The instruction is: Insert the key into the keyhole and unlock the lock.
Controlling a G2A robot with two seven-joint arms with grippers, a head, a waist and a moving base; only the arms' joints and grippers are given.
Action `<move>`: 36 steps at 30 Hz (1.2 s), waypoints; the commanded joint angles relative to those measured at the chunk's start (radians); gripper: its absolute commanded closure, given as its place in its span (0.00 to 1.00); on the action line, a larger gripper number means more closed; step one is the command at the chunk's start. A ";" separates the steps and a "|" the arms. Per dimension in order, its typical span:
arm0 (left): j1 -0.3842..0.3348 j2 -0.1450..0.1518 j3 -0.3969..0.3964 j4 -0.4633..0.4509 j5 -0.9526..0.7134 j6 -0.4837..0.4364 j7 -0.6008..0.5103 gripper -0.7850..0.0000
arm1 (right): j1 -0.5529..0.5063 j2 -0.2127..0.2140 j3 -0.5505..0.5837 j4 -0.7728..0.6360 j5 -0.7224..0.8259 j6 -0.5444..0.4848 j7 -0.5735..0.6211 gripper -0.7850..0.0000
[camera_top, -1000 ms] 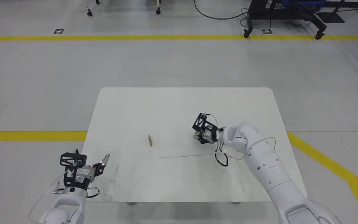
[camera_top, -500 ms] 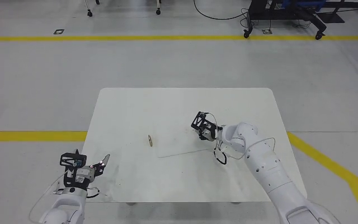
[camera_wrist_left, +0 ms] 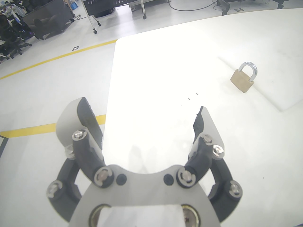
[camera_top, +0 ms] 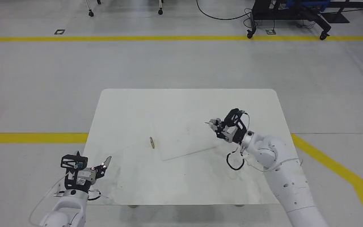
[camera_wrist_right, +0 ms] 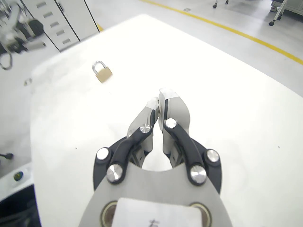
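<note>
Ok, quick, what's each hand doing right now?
Left hand: open, empty.
Right hand: closed on what looks like the key.

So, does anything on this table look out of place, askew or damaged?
Nothing is spilled or broken. One odd thing: what looks like a thin sheet on the table lies askew, its near edge slanting against the table's front edge. The padlock stands upright near the sheet's edge, shackle closed.
</note>
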 commanded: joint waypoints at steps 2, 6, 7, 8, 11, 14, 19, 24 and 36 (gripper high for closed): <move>0.000 0.000 0.000 0.000 0.000 0.000 0.000 0.00 | -0.039 0.011 0.055 0.021 0.150 -0.091 -0.014 1.00; 0.000 0.000 0.000 0.000 0.000 0.000 0.000 0.00 | -0.077 0.026 0.094 0.051 0.336 -0.182 0.005 1.00; 0.000 0.000 0.000 0.000 0.000 0.000 0.000 0.00 | -0.087 0.030 0.096 0.047 0.380 -0.182 0.014 1.00; 0.000 0.000 0.000 0.000 0.000 0.000 0.000 0.00 | -0.097 0.035 0.100 0.042 0.422 -0.182 0.024 1.00; 0.000 0.000 0.000 0.000 0.000 0.000 0.000 0.00 | -0.124 0.053 0.108 0.025 0.522 -0.182 0.068 1.00; 0.000 0.000 0.000 0.000 0.000 0.000 0.000 0.00 | -0.129 0.057 0.111 0.019 0.534 -0.182 0.079 1.00; 0.000 0.000 0.000 0.000 0.000 0.000 0.000 0.00 | -0.129 0.057 0.111 0.019 0.534 -0.182 0.079 1.00; 0.014 0.003 0.025 -0.085 0.154 -0.004 0.056 0.00 | -0.129 0.057 0.111 0.019 0.534 -0.182 0.079 1.00; -0.208 -0.025 0.186 -0.196 -0.716 -0.236 -0.324 0.00 | -0.078 0.029 -0.033 0.052 0.781 -0.182 0.086 1.00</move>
